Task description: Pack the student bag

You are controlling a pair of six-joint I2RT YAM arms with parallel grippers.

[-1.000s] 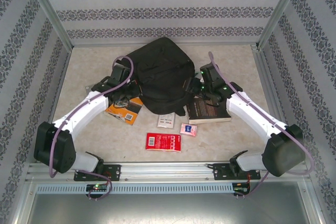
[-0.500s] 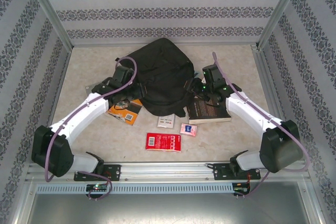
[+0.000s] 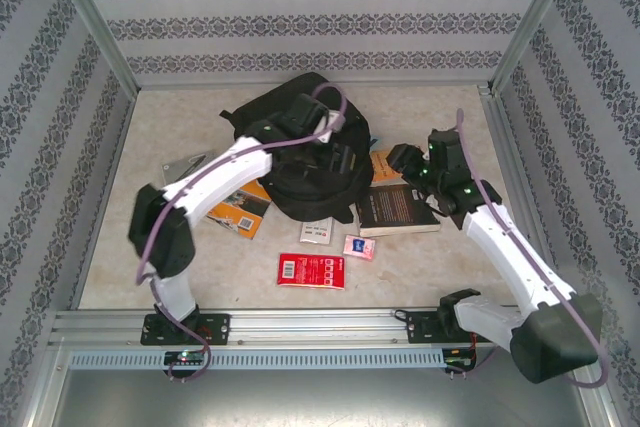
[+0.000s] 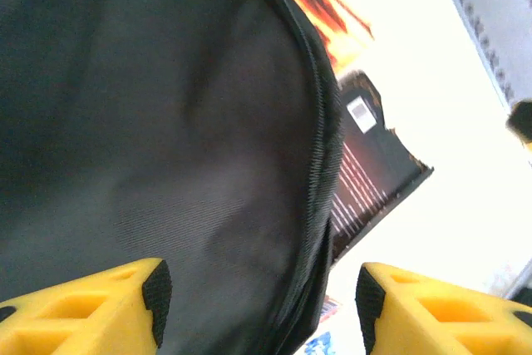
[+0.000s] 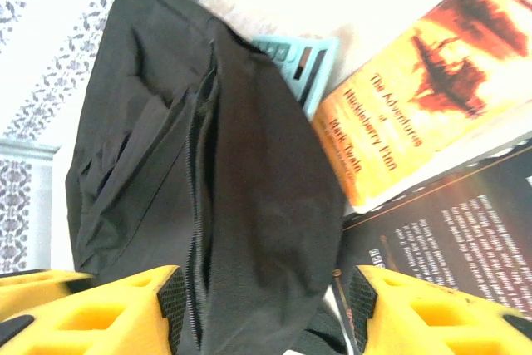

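We see the bag lying by the bench's back edge, centred. Our left claw hangs wide and empty over its zip, and our right claw is wide above the books, likely readying to open it.

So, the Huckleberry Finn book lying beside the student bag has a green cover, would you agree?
Not quite: the Huckleberry Finn book has an orange cover, not a green one, as the right wrist view shows. It does lie beside the student bag.
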